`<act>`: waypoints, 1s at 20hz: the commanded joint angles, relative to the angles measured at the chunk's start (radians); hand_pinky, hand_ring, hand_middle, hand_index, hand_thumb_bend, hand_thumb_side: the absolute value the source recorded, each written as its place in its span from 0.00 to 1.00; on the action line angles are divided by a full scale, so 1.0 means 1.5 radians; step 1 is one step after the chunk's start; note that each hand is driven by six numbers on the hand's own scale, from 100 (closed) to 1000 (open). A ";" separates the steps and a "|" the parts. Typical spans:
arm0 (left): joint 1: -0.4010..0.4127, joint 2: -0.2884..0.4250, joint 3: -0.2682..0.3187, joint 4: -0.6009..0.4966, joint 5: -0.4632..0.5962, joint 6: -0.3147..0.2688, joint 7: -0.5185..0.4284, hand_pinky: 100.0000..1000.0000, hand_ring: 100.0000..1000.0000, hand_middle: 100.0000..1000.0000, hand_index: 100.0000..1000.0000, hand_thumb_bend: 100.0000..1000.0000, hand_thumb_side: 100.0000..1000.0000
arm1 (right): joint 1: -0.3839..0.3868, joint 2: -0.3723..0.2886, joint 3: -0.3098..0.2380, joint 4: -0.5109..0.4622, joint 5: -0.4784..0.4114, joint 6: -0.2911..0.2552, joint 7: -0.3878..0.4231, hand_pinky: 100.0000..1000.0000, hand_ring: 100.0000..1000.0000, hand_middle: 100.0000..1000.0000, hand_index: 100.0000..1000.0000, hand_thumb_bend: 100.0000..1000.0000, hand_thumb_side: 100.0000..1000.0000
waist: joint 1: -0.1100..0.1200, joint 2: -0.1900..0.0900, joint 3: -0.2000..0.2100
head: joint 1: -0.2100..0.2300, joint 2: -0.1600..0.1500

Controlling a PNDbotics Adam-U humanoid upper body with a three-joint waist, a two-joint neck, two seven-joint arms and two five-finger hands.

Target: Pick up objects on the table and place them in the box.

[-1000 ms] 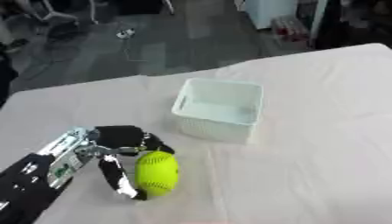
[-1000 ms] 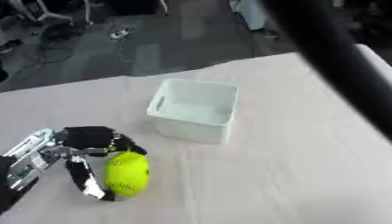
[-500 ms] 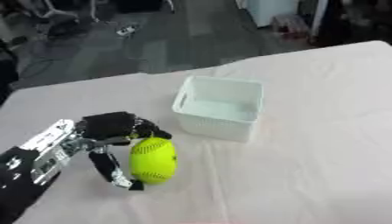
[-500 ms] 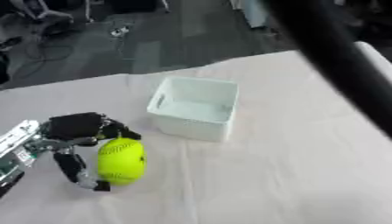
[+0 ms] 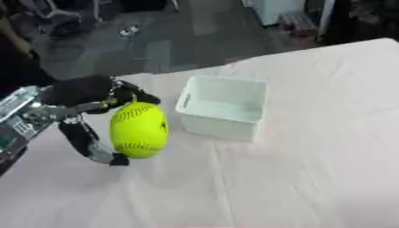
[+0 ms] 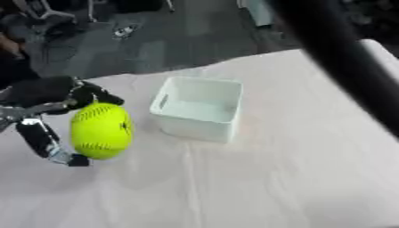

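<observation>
Fingers and thumb of the robot's left hand [image 5: 78, 111] are curling round a yellow-green ball [image 5: 140, 130], which is hanging above the pale tablecloth [image 5: 311, 147] just to the left of the white box [image 5: 222, 109]. Judging by this, the pickup is done and the placing is left: the ball is sitting outside the box's near-left wall and looks not yet over its opening. The box is standing upright with its top open, and nothing is showing inside it. No other loose objects are showing on the cloth. Nothing is lying between the ball and the box. Beyond the box, the table's far edge is giving way to a dark floor [image 5: 148, 44]. A dark blurred shape is crossing the right eye view's upper right; the right hand is not showing.
</observation>
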 commanded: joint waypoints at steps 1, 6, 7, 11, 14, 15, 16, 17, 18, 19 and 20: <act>-0.034 0.033 0.022 -0.014 0.042 0.002 0.030 0.00 0.00 0.03 0.34 0.00 0.62 | -0.008 -0.026 -0.004 -0.009 -0.001 0.002 -0.001 0.00 0.30 0.30 0.49 0.00 0.96 | -0.003 -0.009 -0.003 | -0.004 -0.002; -0.084 0.016 0.003 0.006 0.011 -0.034 0.102 0.00 0.00 0.02 0.34 0.00 0.62 | -0.022 -0.029 0.000 -0.009 -0.011 0.010 0.001 0.00 0.30 0.30 0.49 0.00 0.97 | 0.001 -0.007 -0.015 | 0.017 -0.017; -0.096 0.011 -0.003 0.017 -0.007 -0.043 0.112 0.00 0.00 0.02 0.34 0.00 0.62 | -0.028 -0.030 0.001 -0.009 -0.015 0.013 0.002 0.00 0.30 0.30 0.49 0.00 0.97 | 0.003 -0.006 -0.019 | 0.023 -0.022; -0.139 -0.013 -0.015 0.082 -0.105 -0.078 0.155 0.00 0.00 0.02 0.35 0.00 0.62 | -0.055 -0.030 0.004 -0.009 -0.035 0.029 0.004 0.00 0.30 0.30 0.50 0.00 0.97 | 0.009 0.002 -0.036 | 0.036 -0.039; -0.168 -0.031 -0.006 0.139 -0.225 -0.091 0.218 0.00 0.00 0.02 0.35 0.00 0.61 | -0.081 -0.029 0.005 -0.009 -0.055 0.043 0.008 0.00 0.30 0.31 0.51 0.00 0.98 | 0.015 0.011 -0.051 | 0.045 -0.056; -0.178 -0.040 -0.002 0.160 -0.271 -0.090 0.244 0.00 0.00 0.02 0.35 0.00 0.61 | -0.092 -0.028 0.006 -0.009 -0.063 0.049 0.009 0.00 0.30 0.31 0.51 0.00 0.98 | 0.018 0.015 -0.057 | 0.049 -0.062; -0.183 -0.047 -0.002 0.179 -0.313 -0.090 0.273 0.00 0.00 0.02 0.35 0.00 0.61 | -0.098 -0.028 0.006 -0.009 -0.070 0.054 0.011 0.00 0.30 0.31 0.51 0.00 0.98 | 0.019 0.018 -0.060 | 0.052 -0.065; -0.191 -0.055 0.002 0.198 -0.354 -0.088 0.303 0.00 0.00 0.02 0.35 0.00 0.61 | -0.110 -0.027 0.007 -0.009 -0.077 0.059 0.013 0.00 0.30 0.31 0.51 0.00 0.98 | 0.023 0.023 -0.066 | 0.057 -0.070; -0.200 -0.064 0.006 0.218 -0.395 -0.085 0.334 0.00 0.00 0.02 0.35 0.00 0.61 | -0.121 -0.027 0.008 -0.009 -0.086 0.064 0.015 0.00 0.30 0.31 0.51 0.00 0.98 | 0.027 0.027 -0.071 | 0.061 -0.075; -0.208 -0.072 0.011 0.237 -0.432 -0.081 0.366 0.00 0.00 0.02 0.35 0.00 0.61 | -0.132 -0.027 0.008 -0.009 -0.092 0.069 0.016 0.00 0.30 0.31 0.51 0.00 0.98 | 0.031 0.031 -0.076 | 0.065 -0.079; -0.215 -0.080 0.014 0.254 -0.467 -0.076 0.399 0.00 0.00 0.02 0.34 0.00 0.61 | -0.140 -0.027 0.008 -0.009 -0.099 0.074 0.018 0.00 0.30 0.31 0.51 0.00 0.98 | 0.033 0.034 -0.080 | 0.066 -0.082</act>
